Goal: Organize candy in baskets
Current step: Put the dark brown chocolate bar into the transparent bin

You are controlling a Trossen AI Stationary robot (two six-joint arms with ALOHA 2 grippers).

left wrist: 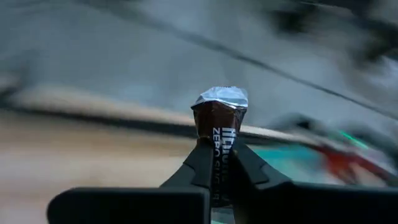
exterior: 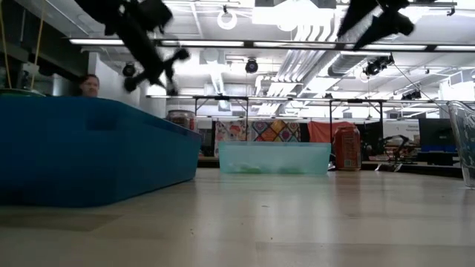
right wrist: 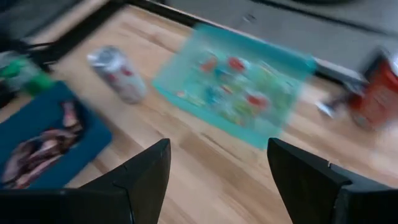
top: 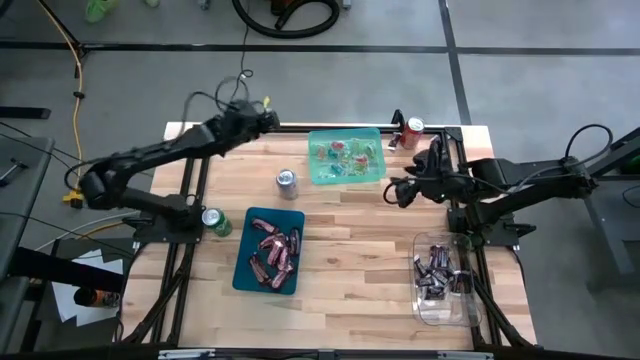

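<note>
Left gripper (left wrist: pixel 219 163): clamped on 1 brown mini bar (left wrist: pixel 219 118), near table's far edge.
Right gripper (right wrist: pixel 217 168): fingers apart, holding nothing, beside light green basket (top: pixel 346 156).

Pale wood-plank table (top: pixel 350 250) (matt), translucent plastic green basket (top: pixel 346 158), glossy foil-ended candy (left wrist: pixel 219 118).

Brown candy (left wrist: pixel 219 118) upright (silver-tipped) in left end effector (left wrist: pixel 217 163) — others fill three baskets (top: pixel 346 157).

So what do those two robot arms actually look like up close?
Both are dark, nearly black, jointed arms with thin black cables looping off them. The left arm and right arm look alike. The right gripper ends in two flat, wedge-shaped black fingers; the left gripper has the same.
</note>
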